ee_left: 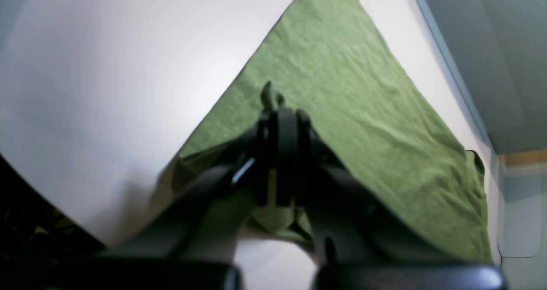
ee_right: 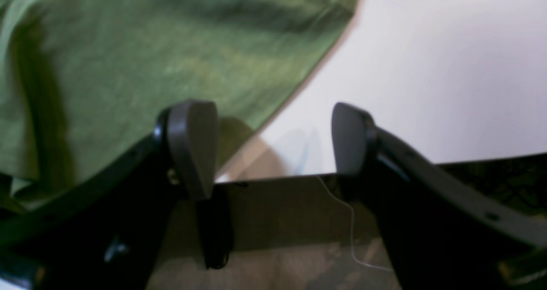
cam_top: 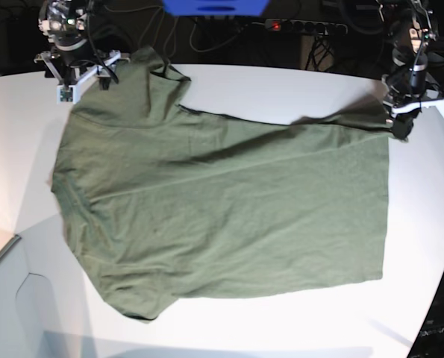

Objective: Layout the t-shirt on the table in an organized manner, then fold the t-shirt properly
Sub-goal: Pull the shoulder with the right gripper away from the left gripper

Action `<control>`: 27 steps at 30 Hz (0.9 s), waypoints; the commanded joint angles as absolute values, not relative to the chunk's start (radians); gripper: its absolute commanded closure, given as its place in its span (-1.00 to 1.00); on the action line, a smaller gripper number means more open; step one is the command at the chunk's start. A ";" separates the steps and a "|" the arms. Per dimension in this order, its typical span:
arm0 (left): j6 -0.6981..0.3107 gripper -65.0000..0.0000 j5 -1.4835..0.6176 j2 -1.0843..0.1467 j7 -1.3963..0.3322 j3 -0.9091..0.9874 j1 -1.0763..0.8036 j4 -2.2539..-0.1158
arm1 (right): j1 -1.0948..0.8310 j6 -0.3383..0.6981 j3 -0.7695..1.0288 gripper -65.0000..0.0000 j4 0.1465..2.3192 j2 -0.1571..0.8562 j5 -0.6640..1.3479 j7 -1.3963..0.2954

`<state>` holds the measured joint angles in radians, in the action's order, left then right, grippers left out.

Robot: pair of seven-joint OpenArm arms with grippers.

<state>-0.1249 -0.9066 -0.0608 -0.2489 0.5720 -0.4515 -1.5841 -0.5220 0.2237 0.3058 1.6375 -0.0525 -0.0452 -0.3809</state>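
- The right hand (cam_top: 78,74) sits at the far left of the base view, over the back edge of the worktop (cam_top: 296,89). It is released: the wrist view shows its two fingers (ee_right: 192,144) spread wide with nothing between them.
- The t-shirt (cam_top: 222,216) lies spread almost flat in front of and below this hand, a sleeve reaching up just beside it. One finger hangs over the cloth's edge and the other over bare worktop and its rim, so I judge it is placed to take hold of that border, or has just let it go.
- The left hand (cam_top: 401,125) is at the far right, clenched on the t-shirt's corner; in its wrist view the cloth (ee_left: 342,110) fans away from the closed fingers.
- A ridge in the cloth runs from that corner toward the shirt's middle, likely because the grip lifts and pulls the hem, to draw the shirt square before folding.
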 commanded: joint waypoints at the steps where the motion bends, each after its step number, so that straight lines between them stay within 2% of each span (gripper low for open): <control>1: -0.139 1.00 -0.915 -0.070 -0.226 0.576 -0.452 -1.603 | -0.527 0.223 0.309 -0.29 1.644 -0.048 -0.041 -0.363; 12: -0.139 1.00 -0.915 -0.076 -0.226 0.579 -0.452 -1.603 | -0.513 0.223 0.243 -0.24 1.550 -0.050 -0.041 -0.360; 15: -0.139 1.00 -0.915 -0.077 -0.226 0.579 -0.452 -1.603 | -0.513 0.223 0.229 0.04 1.538 -0.047 -0.041 -0.358; 18: -0.139 1.00 -0.915 -0.077 -0.226 0.579 -0.453 -1.603 | -0.513 0.223 0.229 0.56 1.538 -0.045 -0.041 -0.358; 20: -0.139 1.00 -0.915 -0.077 -0.226 0.579 -0.455 -1.603 | -0.499 0.223 0.236 1.00 1.538 -0.044 -0.041 -0.358; 24: -0.139 1.00 -0.921 -0.077 -0.228 0.579 -0.460 -1.607 | -0.503 0.229 0.257 1.00 1.564 -0.035 -0.041 -0.355; 27: -0.139 1.00 -0.921 -0.073 -0.231 0.581 -0.470 -1.650 | -0.521 0.317 0.317 1.00 1.620 -0.035 -0.041 -0.358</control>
